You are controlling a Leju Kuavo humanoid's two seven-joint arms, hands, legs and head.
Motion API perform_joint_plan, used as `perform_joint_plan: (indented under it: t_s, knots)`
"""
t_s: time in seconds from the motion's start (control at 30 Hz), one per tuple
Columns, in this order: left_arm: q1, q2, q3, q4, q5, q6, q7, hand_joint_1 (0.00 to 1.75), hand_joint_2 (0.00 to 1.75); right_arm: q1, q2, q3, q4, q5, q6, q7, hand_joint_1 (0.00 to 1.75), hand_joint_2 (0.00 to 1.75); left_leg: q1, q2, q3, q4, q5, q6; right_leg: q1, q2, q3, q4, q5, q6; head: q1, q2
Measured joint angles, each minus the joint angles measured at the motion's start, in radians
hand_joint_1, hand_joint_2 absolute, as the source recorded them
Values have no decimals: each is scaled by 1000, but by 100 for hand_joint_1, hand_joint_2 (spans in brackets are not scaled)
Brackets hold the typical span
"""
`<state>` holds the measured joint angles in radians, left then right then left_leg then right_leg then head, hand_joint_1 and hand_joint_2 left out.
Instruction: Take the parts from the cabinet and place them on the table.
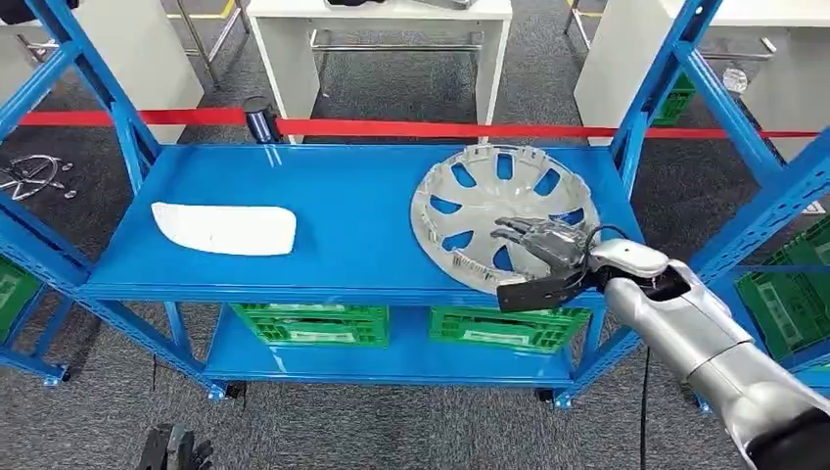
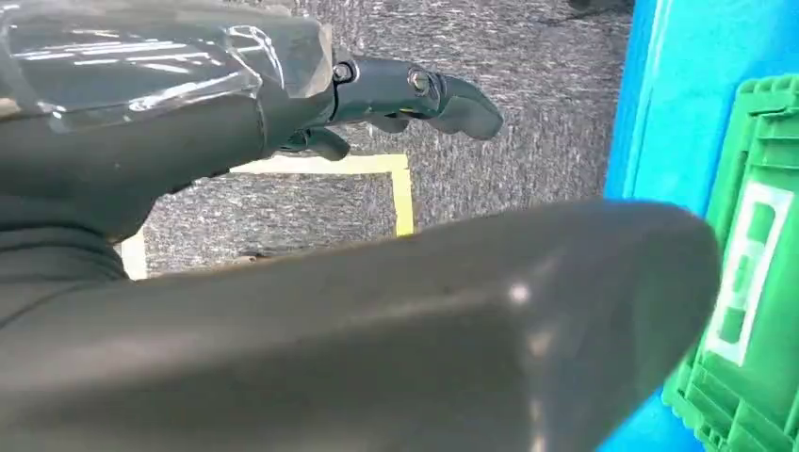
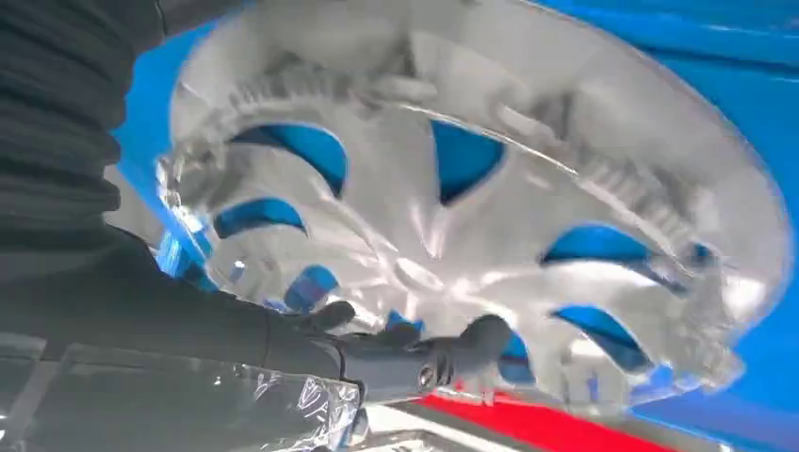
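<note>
Round, silver, spoked plastic hubcap (image 1: 499,211) on blue shelf (image 1: 333,211); right robot hand (image 1: 540,257) is open above its near rim.

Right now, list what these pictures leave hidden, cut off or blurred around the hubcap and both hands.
- Head view: the right hand covers the near rim of the silver hubcap, so a closed grip cannot be confirmed.
- Right wrist view: the hubcap is blurred and its edge is cut off at the top.
- Left wrist view: the left hand hides most of the floor; the green crate is cut off.
</note>
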<state>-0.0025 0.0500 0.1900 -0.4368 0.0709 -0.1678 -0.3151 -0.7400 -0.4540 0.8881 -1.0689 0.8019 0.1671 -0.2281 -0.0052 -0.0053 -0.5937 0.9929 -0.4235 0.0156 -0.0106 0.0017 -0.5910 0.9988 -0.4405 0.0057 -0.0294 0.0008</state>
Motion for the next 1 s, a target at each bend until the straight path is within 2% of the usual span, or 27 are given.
perform_joint_plan:
  t_s: [0.03,0.07,0.1,0.13,0.2,0.23,0.27,0.3,0.37,0.4,0.43,0.5,0.53,0.57,0.6,0.63,0.7,0.73,0.77,0.8,0.83,0.87,0.9,0.93,0.97,1.0]
  knots:
    - [1,0,1,-3,-1,0,0,0,0,0,0,2,0,0,1,-1,0,175,2,0,0,0,0,-4,0,0,0,-1,1,-6,0,0]
    - [1,2,3,-7,-5,0,2,0,0,-1,0,5,0,0,3,-1,0,175,5,0,-8,7,-7,-11,-11,0,3,-4,5,-12,0,0]
    - [2,2,6,-10,-9,-1,2,0,0,-1,0,6,0,0,4,-2,0,175,6,1,-20,39,-31,-19,-11,0,5,-4,3,-15,-1,0]
    - [1,2,9,-12,-10,-2,2,0,0,0,0,8,0,1,6,-3,0,175,9,1,-51,107,-69,-25,-11,0,4,-4,4,-20,-2,0]
    - [3,1,11,-13,-13,-1,5,0,0,2,2,16,1,3,13,-6,0,175,13,2,-130,272,-139,-32,-10,0,3,-4,3,-21,-2,0]
    - [4,1,11,-13,-14,0,5,0,0,7,2,21,3,4,13,-6,0,175,15,2,-160,330,-152,-33,-9,0,3,-3,3,-21,-2,0]
    - [4,1,12,-14,-14,0,6,0,0,11,2,25,5,5,13,-6,0,175,16,2,-162,329,-140,-32,-9,0,3,-3,3,-21,-2,0]
    - [4,1,13,-14,-14,0,6,0,0,13,2,31,6,5,13,-7,0,175,16,2,-140,279,-106,-31,-9,0,4,-3,3,-20,-2,0]
    - [3,2,16,-18,-17,1,6,0,0,13,3,37,6,6,13,-9,0,175,15,2,-47,92,-16,-21,-8,3,7,-3,3,-20,-2,0]
    - [2,3,17,-19,-18,1,6,0,0,13,5,39,6,6,13,-9,0,175,13,2,-10,17,2,-13,-8,3,7,-4,3,-20,-2,0]
    - [0,4,18,-20,-18,2,6,0,0,12,6,42,8,6,13,-9,0,175,8,3,4,4,-11,-12,1,4,1,-3,1,-15,-1,0]
    - [1,4,19,-20,-19,2,6,0,0,19,8,50,13,6,13,-9,0,175,4,3,0,6,-9,-8,-2,4,0,-4,3,-6,-1,0]
    - [1,4,21,-20,-19,3,6,0,0,22,8,55,14,7,13,-10,0,175,3,3,0,5,-8,-4,-4,4,2,-8,6,0,-1,0]
    - [1,4,23,-21,-20,3,6,0,0,25,8,56,15,7,13,-10,0,175,11,4,8,-10,2,7,-2,3,0,-5,2,5,-1,0]
    - [1,3,25,-24,-21,3,6,0,0,26,8,56,17,7,13,-10,0,175,11,4,12,-17,6,13,-4,2,-12,13,-9,4,1,0]
    - [-1,2,26,-26,-22,3,6,0,0,26,8,57,21,7,13,-10,0,175,10,4,11,-18,8,19,-5,2,-38,70,-38,-2,2,0]
    - [-1,1,27,-26,-29,1,6,0,0,35,8,63,32,9,13,-10,0,175,8,3,9,-17,7,20,-5,2,-121,243,-103,-8,2,0]
    - [-1,1,28,-26,-31,0,6,0,0,42,8,64,39,10,13,-9,0,175,8,2,9,-17,7,20,-5,2,-154,310,-121,-5,2,0]
    - [-1,0,29,-26,-31,0,6,0,0,47,8,64,44,11,13,-9,0,175,8,2,9,-16,7,20,-6,2,-164,325,-119,2,2,0]
    - [-1,-2,30,-26,-32,0,6,0,0,47,8,65,47,13,13,-9,0,175,8,2,9,-15,7,20,-7,2,-149,290,-99,11,2,0]
    - [-2,-2,31,-26,-32,-2,6,0,0,46,9,65,50,15,13,-9,0,175,9,2,10,-14,6,19,-9,2,-110,209,-64,23,2,0]
    - [-3,-3,32,-27,-33,-3,6,0,0,45,10,64,53,16,13,-9,0,175,9,1,10,-10,4,15,-12,0,-55,98,-23,33,2,0]
    - [-4,-4,32,-27,-34,-6,6,0,0,43,10,64,56,16,13,-9,0,175,8,0,8,-4,0,9,-15,-3,-11,13,1,35,2,0]
    - [-5,-5,34,-27,-34,-7,6,0,0,43,13,65,58,17,13,-10,0,175,0,-1,3,3,-5,2,-8,0,-1,5,-1,20,1,0]
    - [-6,-5,35,-27,-35,-9,5,0,0,44,15,64,58,18,12,-11,0,175,0,-1,3,3,-5,0,-9,0,-5,4,1,9,1,0]
    - [-6,-5,36,-27,-37,-9,4,0,0,44,17,64,60,18,12,-12,0,175,1,-1,4,2,-4,-3,-6,0,-5,4,2,4,0,0]
